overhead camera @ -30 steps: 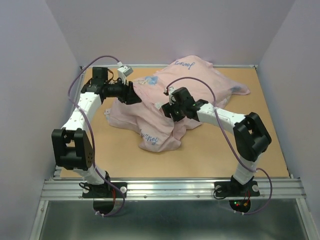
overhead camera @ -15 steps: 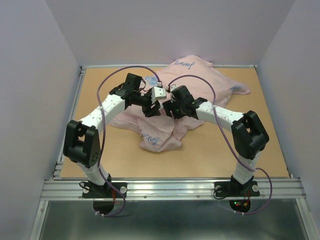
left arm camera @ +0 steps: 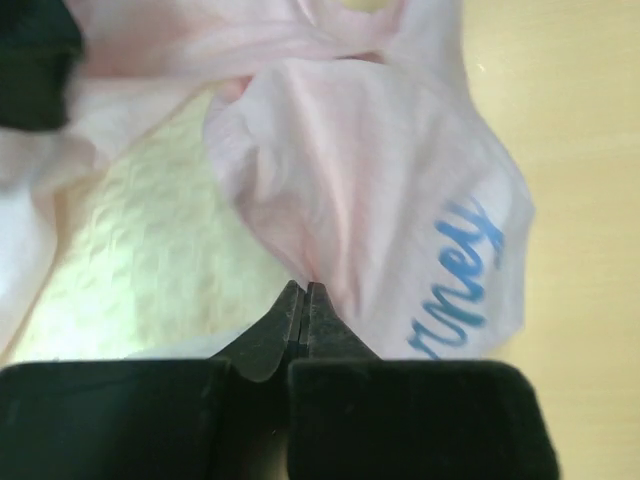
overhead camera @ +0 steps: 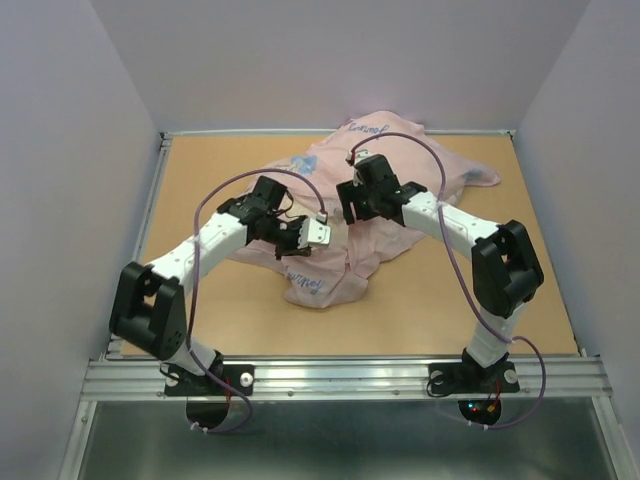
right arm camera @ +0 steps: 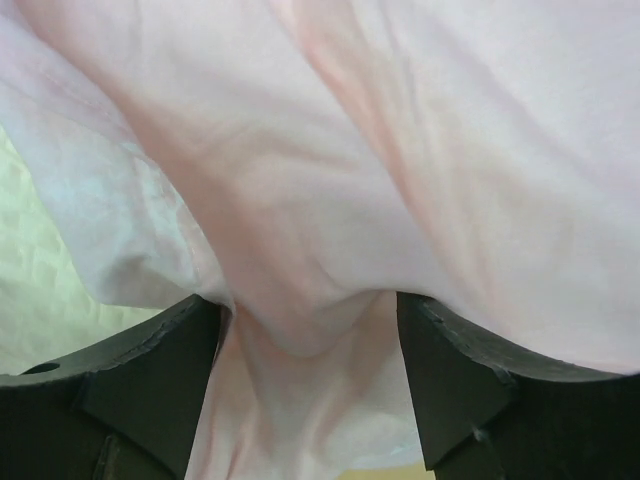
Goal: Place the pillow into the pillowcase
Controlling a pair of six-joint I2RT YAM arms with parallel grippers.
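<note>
Pink pillowcase [overhead camera: 405, 165] fabric lay heaped at the centre and upper right of the counter [overhead camera: 200, 170], the cream pillow [left arm camera: 150, 260] showing beneath it. The left gripper [left arm camera: 303, 298] had its jaws pinched shut on a fold of it. The right gripper [right arm camera: 310, 340] held its jaws wide apart, loose cloth bulging between them.

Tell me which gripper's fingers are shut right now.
The left gripper: its fingers meet, pinched on a pillowcase fold. The right gripper stands wide open over the fabric.
</note>
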